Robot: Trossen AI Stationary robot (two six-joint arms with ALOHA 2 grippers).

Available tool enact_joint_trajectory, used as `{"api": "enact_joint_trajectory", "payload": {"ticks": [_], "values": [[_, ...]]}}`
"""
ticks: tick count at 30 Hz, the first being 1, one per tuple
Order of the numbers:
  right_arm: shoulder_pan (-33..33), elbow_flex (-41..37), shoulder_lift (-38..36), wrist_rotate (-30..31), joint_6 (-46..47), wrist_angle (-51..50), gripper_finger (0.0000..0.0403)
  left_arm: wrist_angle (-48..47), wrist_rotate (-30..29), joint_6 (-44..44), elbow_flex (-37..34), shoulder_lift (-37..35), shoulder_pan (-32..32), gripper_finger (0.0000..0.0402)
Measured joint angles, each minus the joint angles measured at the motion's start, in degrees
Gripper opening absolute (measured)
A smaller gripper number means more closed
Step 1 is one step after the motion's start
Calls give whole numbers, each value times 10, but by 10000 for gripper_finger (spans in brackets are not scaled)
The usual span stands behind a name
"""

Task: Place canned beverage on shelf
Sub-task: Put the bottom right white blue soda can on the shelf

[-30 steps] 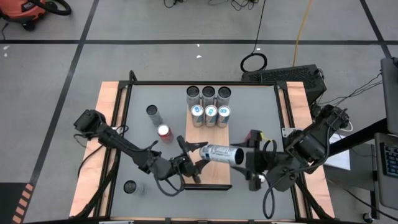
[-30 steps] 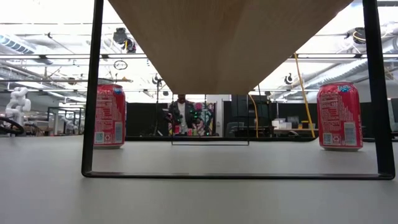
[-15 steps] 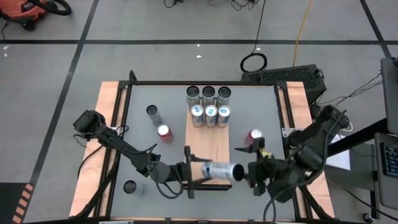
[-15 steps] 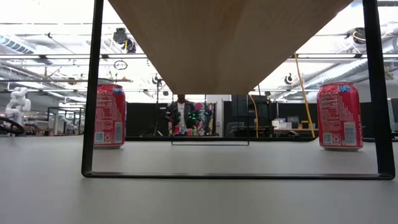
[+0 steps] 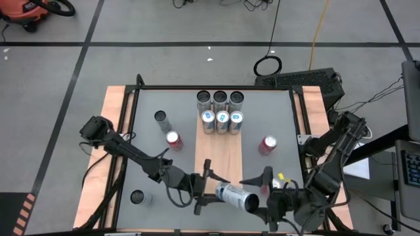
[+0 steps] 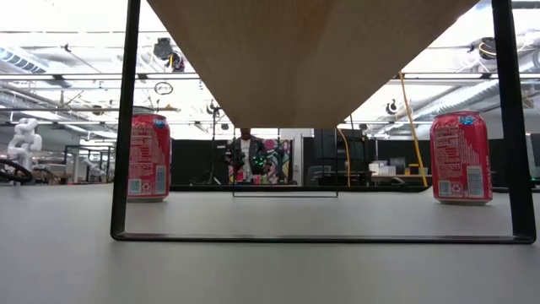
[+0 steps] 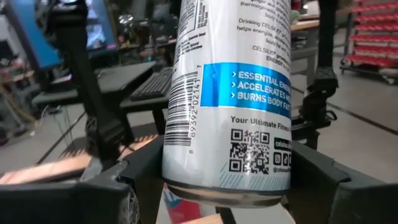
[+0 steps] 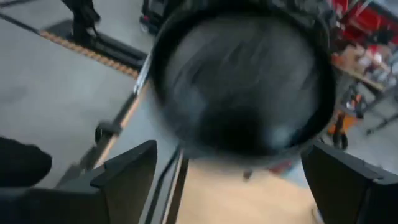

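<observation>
Left fingers [image 7: 134, 171]: clamped on the white can [image 5: 237, 196], one dark finger on each side of its lower end in the left wrist view.
Left gripper [image 5: 205, 187]: over the near end of the shelf [image 5: 220, 154], just left of the held can.
White can: lying on its side in the air above the shelf's near edge, dark end toward the right gripper [image 5: 266, 196]; blue band and printed code facing the left wrist camera [image 7: 233, 99].
Right fingers [image 8: 134, 171]: spread wide, one to each side of the can's blurred dark end, which fills the right wrist view [image 8: 242, 81]; not closed on it.
Right gripper: at the near right corner of the shelf, just beside the can's dark end.
Shelf: light wood board with dark edges in the middle of the grey surface [image 5: 272, 115]; from the low view, only its underside [image 6: 308, 59] and dark frame visible.
Cans on shelf: a row of three blue-topped cans [image 5: 222, 118] at the far end, three dark-topped cans [image 5: 219, 99] just behind them.
Red cans: one left of the shelf [image 5: 173, 139], two right of it [image 5: 268, 143], all upright on the surface.
Other cans on surface: a grey one [image 5: 161, 118] far left of the shelf, a dark one [image 5: 137, 196] near the left front corner.
Background: a person standing far off in the low view [image 6: 245, 156].
</observation>
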Motion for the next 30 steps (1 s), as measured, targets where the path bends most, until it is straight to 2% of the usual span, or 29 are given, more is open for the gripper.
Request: {"api": "enact_joint_trajectory", "payload": {"ticks": [5,12,16,21,25,30], "values": [[-1,0,0,-43,-44,47,339,48,16,15,0,27,8,253],[-1,0,0,-43,-35,50,334,79,11,16,0,52,16,253],[-1,0,0,-37,-27,48,304,78,10,16,0,57,16,253],[-1,0,-2,3,-30,45,243,98,1,24,0,57,16,253],[-1,0,-10,-1,-21,30,204,105,-14,36,0,57,16,253],[-2,0,-10,-1,-22,18,207,99,-30,47,0,57,15,257]]}}
